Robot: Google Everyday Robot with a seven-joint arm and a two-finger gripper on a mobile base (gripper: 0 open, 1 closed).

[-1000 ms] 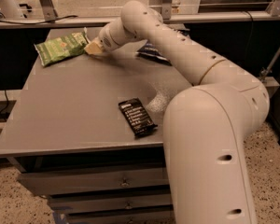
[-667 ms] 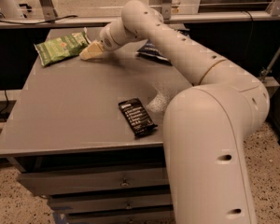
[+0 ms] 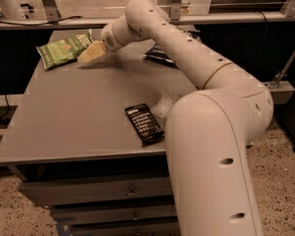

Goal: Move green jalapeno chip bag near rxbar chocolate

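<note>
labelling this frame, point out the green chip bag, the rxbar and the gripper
green jalapeno chip bag point(image 3: 63, 50): camera view, middle of its printed face
rxbar chocolate point(image 3: 144, 123): camera view, middle of the black wrapper
gripper point(image 3: 86, 57): camera view, its tip, beside the bag's right end

The claw point(image 3: 89, 53) is just beside the green jalapeno chip bag point(image 3: 63, 49), rxbar chocolate point(image 3: 144, 123) well apart.

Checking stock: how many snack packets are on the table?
3: green chip bag far left beside the pincer, dark bag behind the arm, black bar near front; arm may hide more.
</note>
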